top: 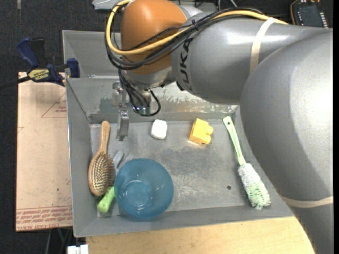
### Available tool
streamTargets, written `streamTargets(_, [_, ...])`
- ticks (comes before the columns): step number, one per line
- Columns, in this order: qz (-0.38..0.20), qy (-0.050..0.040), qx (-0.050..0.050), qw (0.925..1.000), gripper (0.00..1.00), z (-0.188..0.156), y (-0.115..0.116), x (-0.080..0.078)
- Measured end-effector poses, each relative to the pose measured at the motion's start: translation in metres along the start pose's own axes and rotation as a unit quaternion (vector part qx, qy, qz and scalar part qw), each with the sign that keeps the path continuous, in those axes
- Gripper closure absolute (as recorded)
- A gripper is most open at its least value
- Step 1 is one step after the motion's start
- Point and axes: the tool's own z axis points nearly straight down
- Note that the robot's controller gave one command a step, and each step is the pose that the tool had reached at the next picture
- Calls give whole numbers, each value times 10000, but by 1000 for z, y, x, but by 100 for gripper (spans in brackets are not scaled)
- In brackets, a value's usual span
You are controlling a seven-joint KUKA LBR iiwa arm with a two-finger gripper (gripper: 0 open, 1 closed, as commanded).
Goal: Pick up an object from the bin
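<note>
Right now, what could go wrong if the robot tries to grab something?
1. The pincer hangs just beside the wooden hairbrush, near its thin handle. It might nudge the handle sideways instead of catching it.
2. The hairbrush's head lies close against the blue bowl, with a small green thing tucked by both. Lifting the brush could drag or tip them.

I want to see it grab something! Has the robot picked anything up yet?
Not yet. Nothing looks done: the wooden hairbrush, blue bowl, white block, yellow block and bottle brush all lie on the bin floor. In hand: the gripper hangs low beside the hairbrush's handle. Left: grabbing one thing and lifting it.
</note>
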Motion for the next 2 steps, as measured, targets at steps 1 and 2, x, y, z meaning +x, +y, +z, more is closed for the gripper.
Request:
streamTargets(1, [-2397,37,-3,9708,0,125,-55,71])
streamTargets(2, [-2698,-28,-11,9629,0,43,-49,71])
